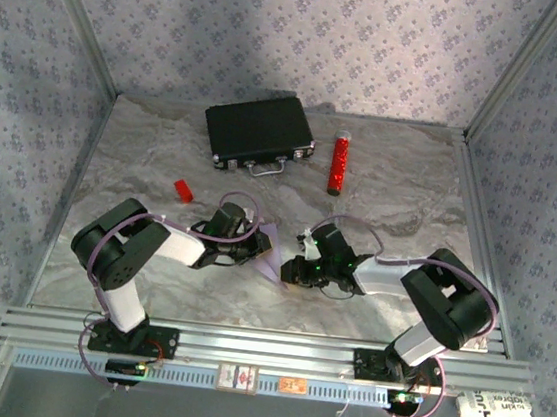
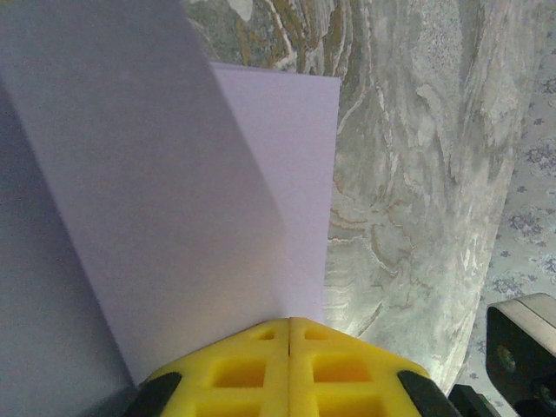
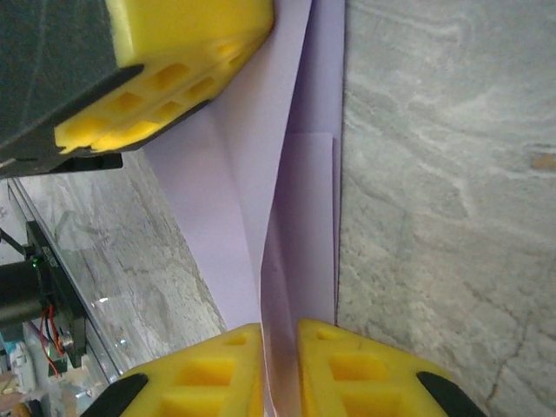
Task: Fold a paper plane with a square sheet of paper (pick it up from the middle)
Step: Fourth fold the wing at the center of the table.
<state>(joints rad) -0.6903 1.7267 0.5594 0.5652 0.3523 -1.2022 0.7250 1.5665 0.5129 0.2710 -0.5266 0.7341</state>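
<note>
The square sheet of paper [image 1: 271, 252], pale lilac and creased into folded layers, lies between my two grippers near the table's front middle. My left gripper [image 1: 254, 242] is shut on it; in the left wrist view the yellow fingertips [image 2: 289, 320] meet with the paper [image 2: 217, 174] lying beyond them. My right gripper [image 1: 293, 269] faces it from the right. Its jaws [image 3: 280, 334] stand a narrow gap apart with a folded flap of the paper [image 3: 300, 217] running down between them. The left gripper's yellow fingers [image 3: 174, 35] show at the top left of the right wrist view.
A black case [image 1: 259, 132] lies at the back of the marbled table [image 1: 391, 191], with a red cylinder [image 1: 339, 165] to its right. A small red block [image 1: 183, 190] sits left of the grippers. A crumpled white wrapper [image 1: 492, 406] lies off the table's front right.
</note>
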